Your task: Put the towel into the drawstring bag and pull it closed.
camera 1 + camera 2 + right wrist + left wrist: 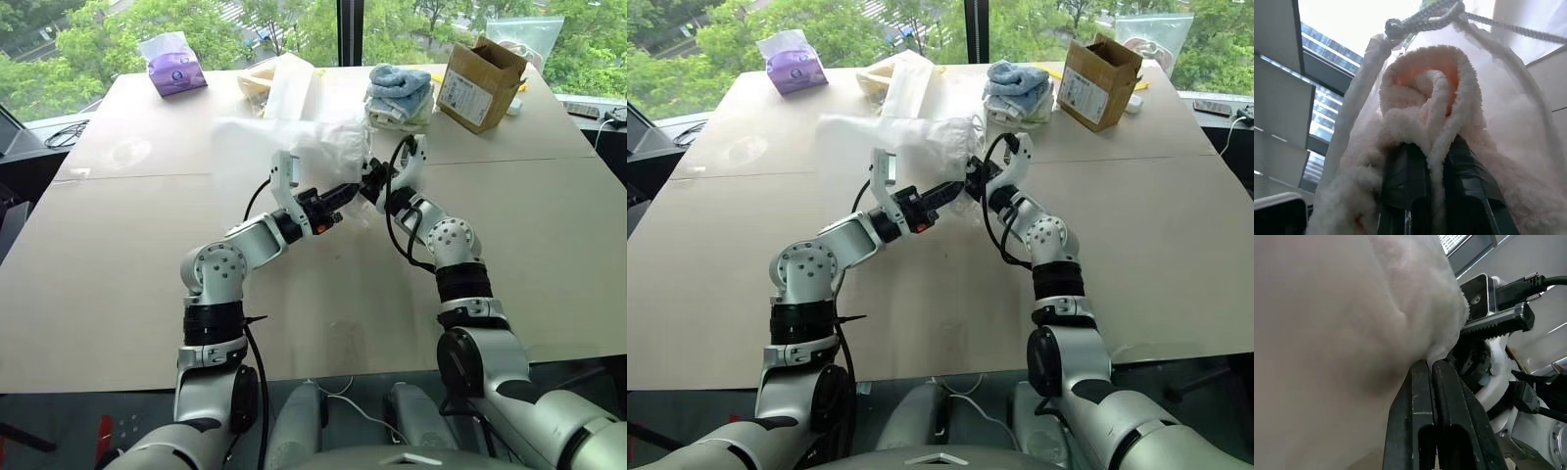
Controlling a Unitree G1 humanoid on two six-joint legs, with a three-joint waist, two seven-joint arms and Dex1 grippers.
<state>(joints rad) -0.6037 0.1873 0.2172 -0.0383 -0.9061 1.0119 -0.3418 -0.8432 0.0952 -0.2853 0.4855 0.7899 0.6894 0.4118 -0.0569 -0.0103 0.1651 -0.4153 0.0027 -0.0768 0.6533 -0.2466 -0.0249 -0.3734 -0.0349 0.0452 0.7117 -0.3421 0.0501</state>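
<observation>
Right in the middle of the head view the two pincers are meeting: the right gripper is sitting nearly closed, its two black fingers pinching a fold of the small cream-white fluffy terry towel, which is bulging up between them in the right wrist view. The left gripper is clamped tight too, its black fingers pressed flat together on the edge of the thin white fabric drawstring bag, which is hanging against them as a pale wall of cloth in the left wrist view. The towel is sitting at the mouth of the bag, with sheer bag fabric draping around it and a knotted white cord running across just above it. In the head view the bag is lifting off the pale beige tabletop, spreading toward the upper centre of the frame from the point where the two grippers are touching it. Further out, a folded pile of blue and pale towels is lying in the upper right of centre, an open brown cardboard box is standing to its right, and a purple pack of tissues is resting in the upper left. A long smooth white bag is lying at upper centre.
</observation>
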